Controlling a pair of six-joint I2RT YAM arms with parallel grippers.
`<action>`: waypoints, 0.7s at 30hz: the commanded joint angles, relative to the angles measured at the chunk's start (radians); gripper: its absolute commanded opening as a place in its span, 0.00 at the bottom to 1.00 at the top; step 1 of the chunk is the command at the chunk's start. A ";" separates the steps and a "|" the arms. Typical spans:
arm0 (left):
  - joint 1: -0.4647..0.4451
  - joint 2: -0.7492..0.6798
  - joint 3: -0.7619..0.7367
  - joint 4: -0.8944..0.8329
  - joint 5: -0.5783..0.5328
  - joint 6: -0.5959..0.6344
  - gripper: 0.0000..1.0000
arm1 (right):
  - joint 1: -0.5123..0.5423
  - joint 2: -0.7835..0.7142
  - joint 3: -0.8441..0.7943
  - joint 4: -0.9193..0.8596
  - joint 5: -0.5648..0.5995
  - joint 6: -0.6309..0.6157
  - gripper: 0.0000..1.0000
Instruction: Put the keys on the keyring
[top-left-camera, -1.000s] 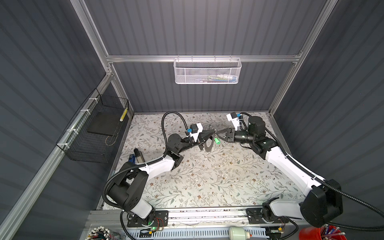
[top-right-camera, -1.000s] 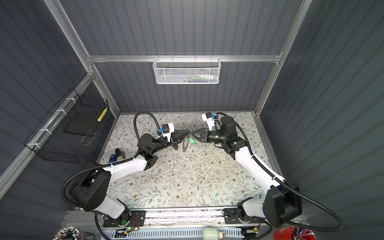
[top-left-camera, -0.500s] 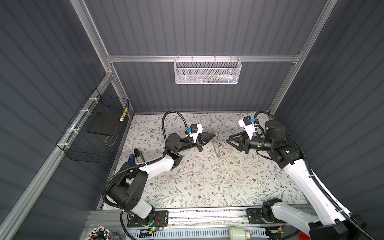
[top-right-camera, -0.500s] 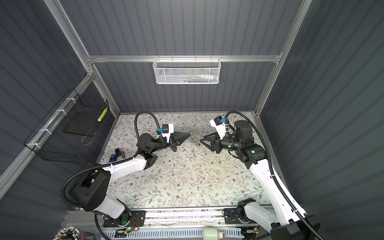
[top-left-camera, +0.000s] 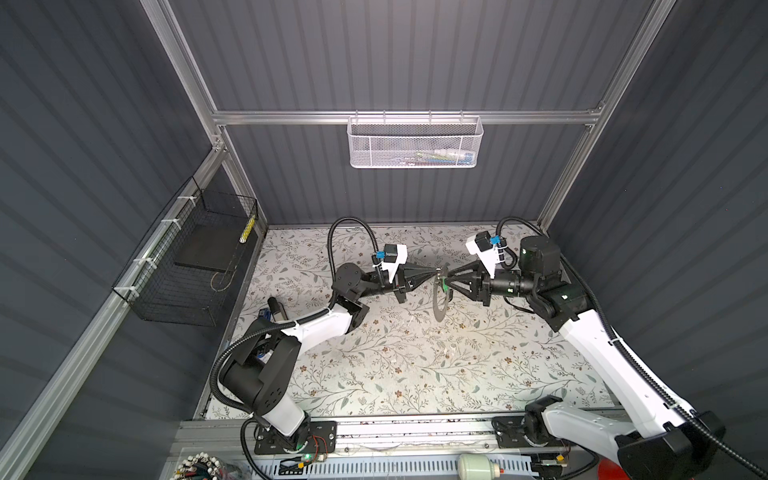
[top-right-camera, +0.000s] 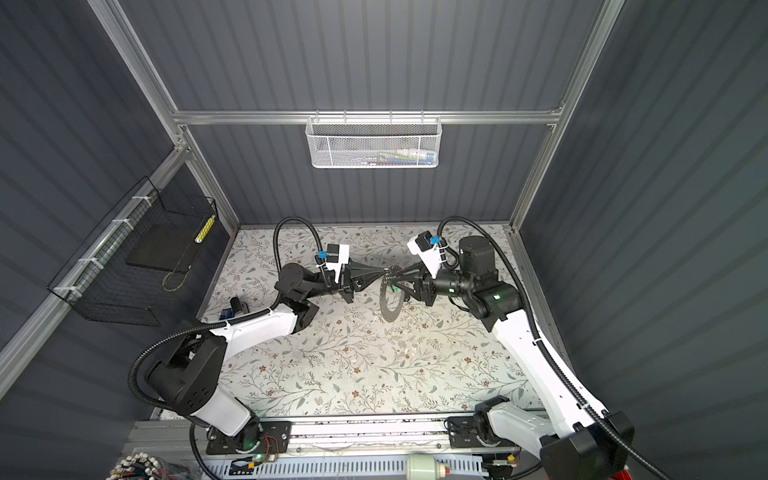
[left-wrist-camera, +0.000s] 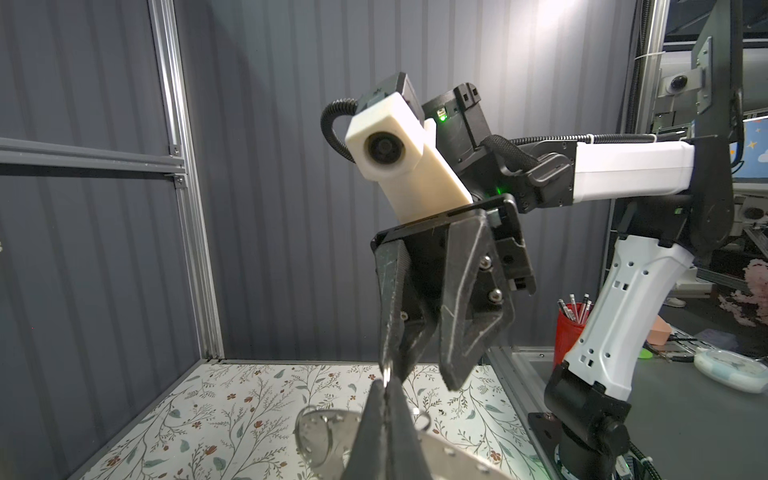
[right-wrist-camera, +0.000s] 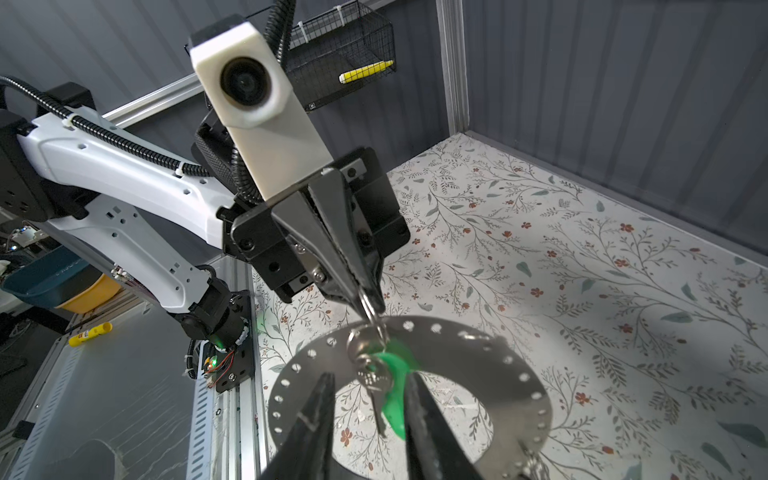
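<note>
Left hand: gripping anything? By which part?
Yes. The left hand is shut on the small wire loop at the rim of the metal ring plate, which hangs from it.

Left gripper (top-left-camera: 435, 272) jaws pinched shut, right gripper (top-left-camera: 448, 279) jaws parted, tips facing, nearly touching
</note>
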 joint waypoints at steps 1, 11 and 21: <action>0.005 0.003 0.038 0.052 0.030 -0.017 0.00 | 0.004 0.026 0.031 0.029 0.011 -0.019 0.29; 0.005 -0.004 0.039 0.034 0.041 -0.016 0.00 | 0.009 0.048 0.024 0.084 0.005 -0.020 0.26; 0.005 0.003 0.050 0.037 0.045 -0.023 0.00 | 0.030 0.073 0.026 0.109 -0.066 -0.027 0.21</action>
